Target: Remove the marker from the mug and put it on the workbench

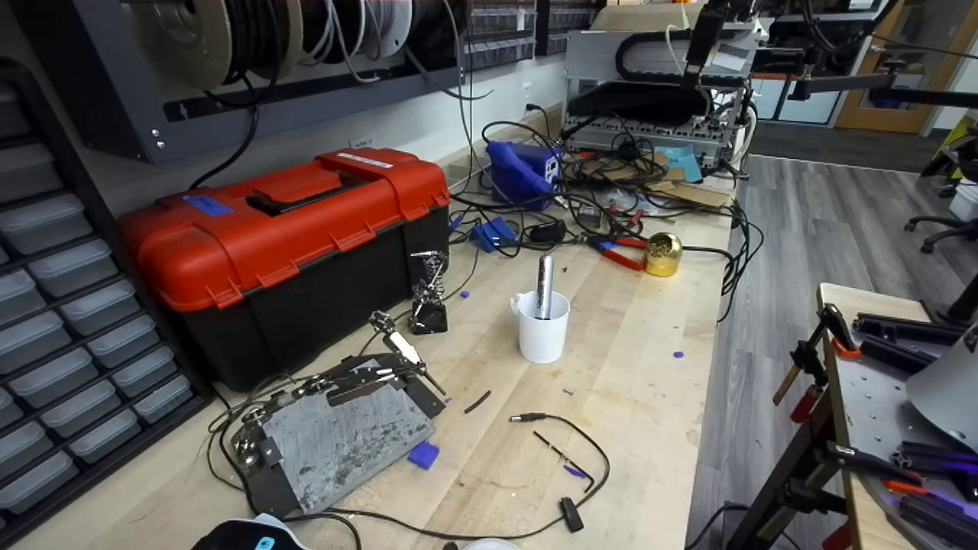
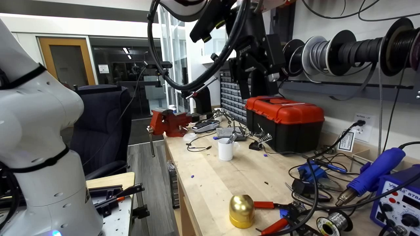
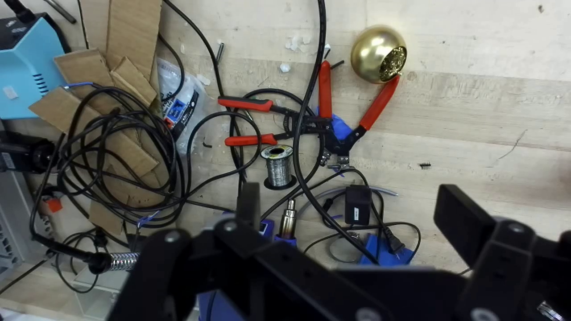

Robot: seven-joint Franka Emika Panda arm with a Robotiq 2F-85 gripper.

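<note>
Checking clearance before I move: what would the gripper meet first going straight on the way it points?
Probably the looping black cable or the black power adapter; both show ahead of the open gripper in the wrist view. Depth is unclear, so either might be first.

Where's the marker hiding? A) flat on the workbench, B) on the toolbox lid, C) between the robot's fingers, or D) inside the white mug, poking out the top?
D, because in both exterior views the marker sticks up past the rim of the white mug.
</note>
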